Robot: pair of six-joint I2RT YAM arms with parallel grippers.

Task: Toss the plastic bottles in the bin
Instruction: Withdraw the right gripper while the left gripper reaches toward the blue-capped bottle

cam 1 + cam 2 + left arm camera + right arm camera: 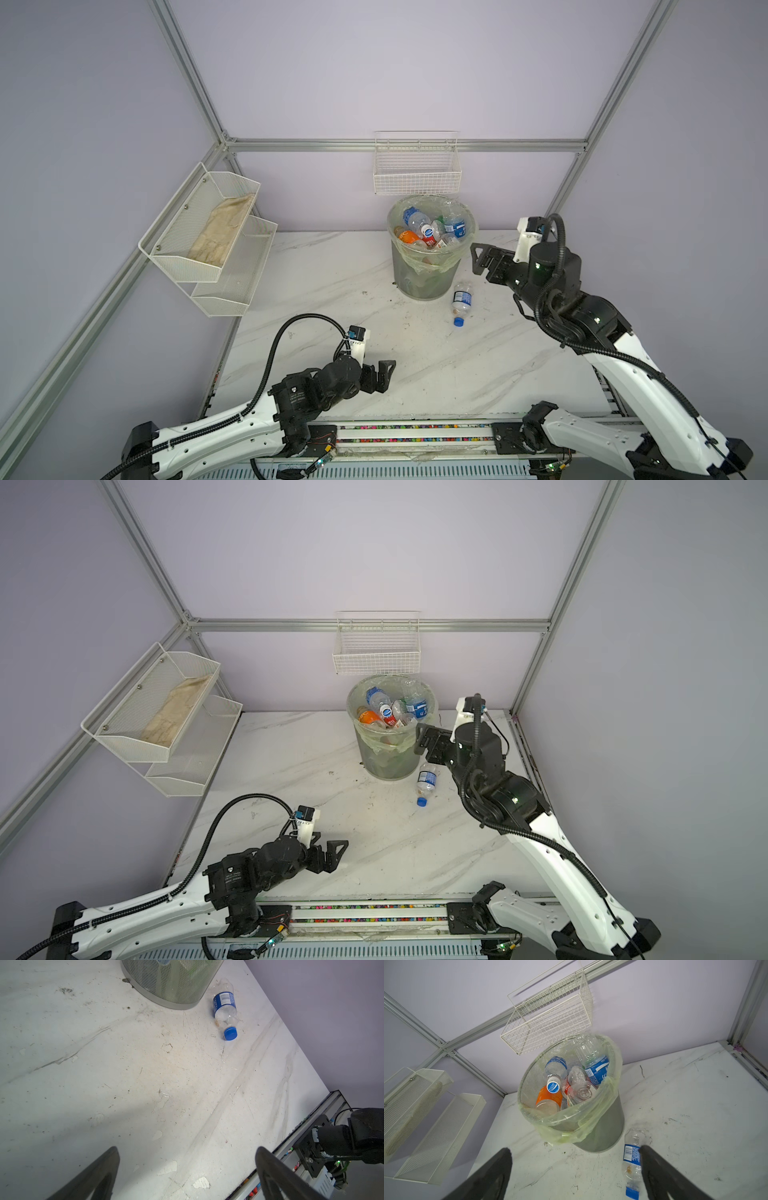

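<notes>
Your bin (424,278), at the far edge of the counter (415,365), brims with plastic bottles (417,222); one blue-capped bottle (462,302) lies just beside it (not yet thrown in). Your left pincer (387,376) and right pincer (475,258) gape empty.

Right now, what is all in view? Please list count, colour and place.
bin: one, grey mesh, pale green liner, back middle of the table.
bottles in the bin: at least five visible, clear, blue, orange or red labels.
bottle on the table: one, clear, blue label and cap, lying beside the bin's base.
wire basket: one, white, back wall above the bin.
mesh shelf: one, white, two tiers, left wall.
folded sheet: one, beige, cloth or paper, upper shelf tier.
table: one, white marble.
left gripper: one, black, open, over the table's front.
right gripper: one, black, open, beside the bin's rim.
</notes>
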